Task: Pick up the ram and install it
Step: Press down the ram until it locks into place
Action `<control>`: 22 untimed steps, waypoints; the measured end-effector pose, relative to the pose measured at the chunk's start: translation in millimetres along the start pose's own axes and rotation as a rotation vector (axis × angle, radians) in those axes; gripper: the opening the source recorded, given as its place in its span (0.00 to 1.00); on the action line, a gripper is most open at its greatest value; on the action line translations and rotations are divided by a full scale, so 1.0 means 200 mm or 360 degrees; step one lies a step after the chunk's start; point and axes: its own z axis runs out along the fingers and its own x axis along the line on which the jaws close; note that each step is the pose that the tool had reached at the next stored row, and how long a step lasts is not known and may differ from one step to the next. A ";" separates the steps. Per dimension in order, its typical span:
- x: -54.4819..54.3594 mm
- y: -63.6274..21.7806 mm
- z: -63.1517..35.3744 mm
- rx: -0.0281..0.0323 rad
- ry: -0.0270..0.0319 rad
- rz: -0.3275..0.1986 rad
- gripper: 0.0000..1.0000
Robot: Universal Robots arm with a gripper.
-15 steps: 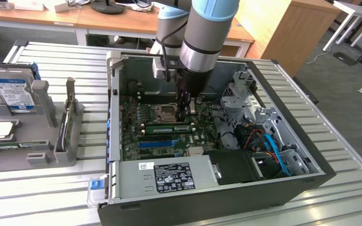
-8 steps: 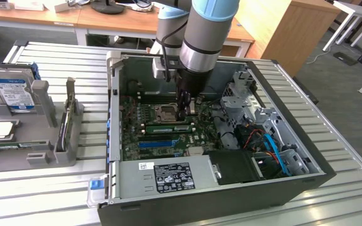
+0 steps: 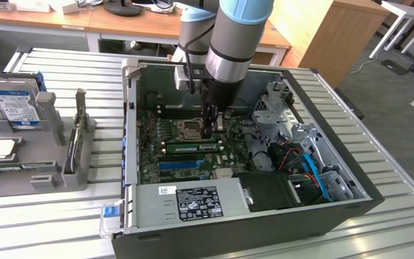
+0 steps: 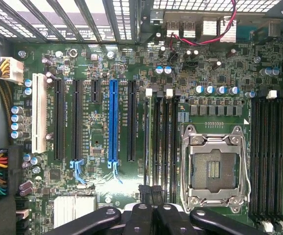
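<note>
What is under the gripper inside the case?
The motherboard, its memory slots beside the open CPU socket, and what looks like the ram standing in one slot. The gripper hides one end of the slots.

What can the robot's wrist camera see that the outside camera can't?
The wrist view gives you the small stuff: a white slot, a white power plug at the board's edge, and a red wire near the back ports. The exterior view gives you the big stuff: the robot arm, the hard drive with its blue label in a grey holder, the power supply and the computer case. Both share the motherboard, the CPU socket, the blue expansion slot and the gripper, low over the board.
</note>
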 end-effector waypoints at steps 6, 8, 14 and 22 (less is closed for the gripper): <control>0.00 -0.014 0.000 -0.00002 0.00002 0.0000 0.10; 0.00 -0.030 0.000 -0.00001 0.00001 0.0000 0.10; 0.00 -0.098 0.000 -0.00001 0.00001 0.0000 0.10; 0.00 -0.158 0.000 -0.00002 0.00001 0.0000 0.10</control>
